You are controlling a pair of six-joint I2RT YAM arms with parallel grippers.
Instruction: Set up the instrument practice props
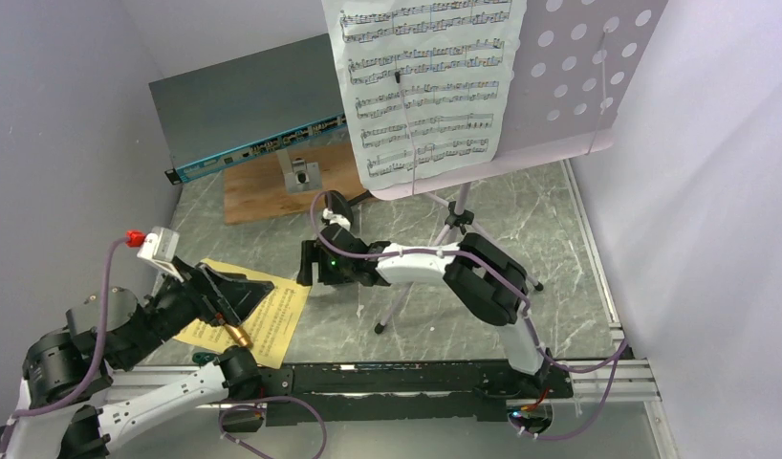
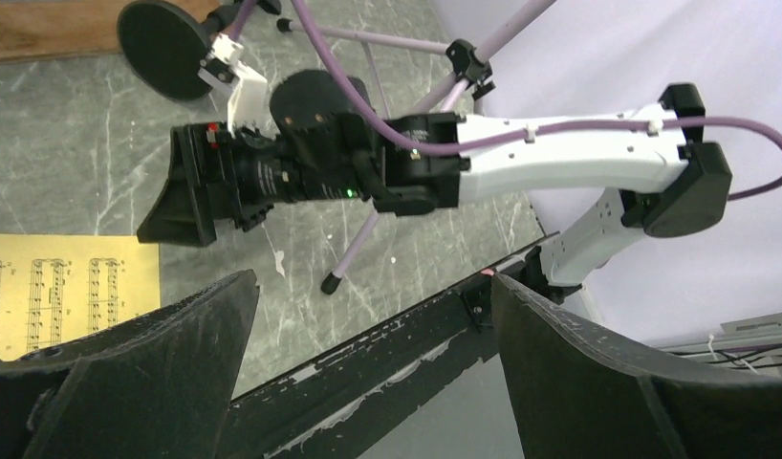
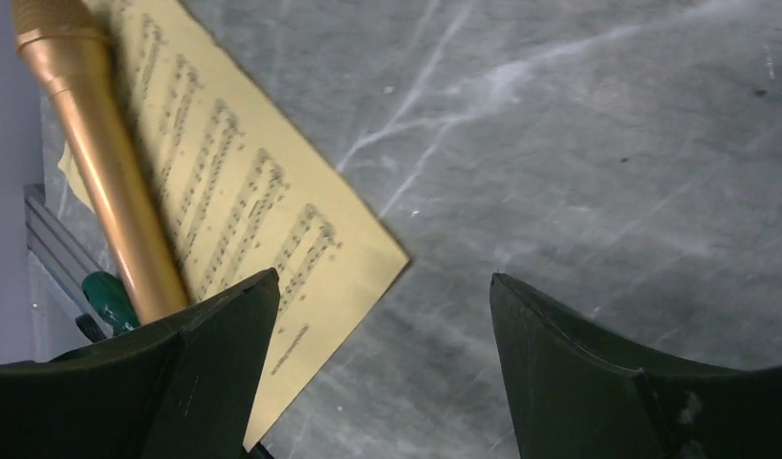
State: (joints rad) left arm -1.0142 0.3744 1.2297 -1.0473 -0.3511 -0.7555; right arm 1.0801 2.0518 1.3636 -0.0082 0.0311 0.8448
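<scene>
Both my pairs of jaws stand wide apart and hold nothing. The white music sheet point(image 1: 425, 86) is already up on the lilac perforated music stand point(image 1: 583, 86) at the upper right of the overhead view. What's left lies low and left: the yellow music sheet point(image 1: 272, 320) is flat on the counter point(image 1: 521, 210), and the gold microphone point(image 1: 236, 335) lies on it along one edge.

My right jaws reach in from centre frame. In the right wrist view the microphone runs down the left side, outside the gap, and only a corner of yellow paper and bare counter sit between the jaws. My left jaws hover over the same sheet at the lower left of the overhead view.

I reckon the yellow sheet is the piece to lift first, with the microphone still lying on it. To do it well, I want to shift my right jaws to the edge of the yellow sheet. Then I turn the wrist so the jaws cross the edge squarely. Then I come down just far enough to close on the paper's edge. A smooth round barrel will likely roll.

My two arms are near each other here, so the left one ought to keep out of the way. The black round-based mic stand point(image 1: 335, 207) waits at centre frame, just in front of the wooden board point(image 1: 258, 196).
</scene>
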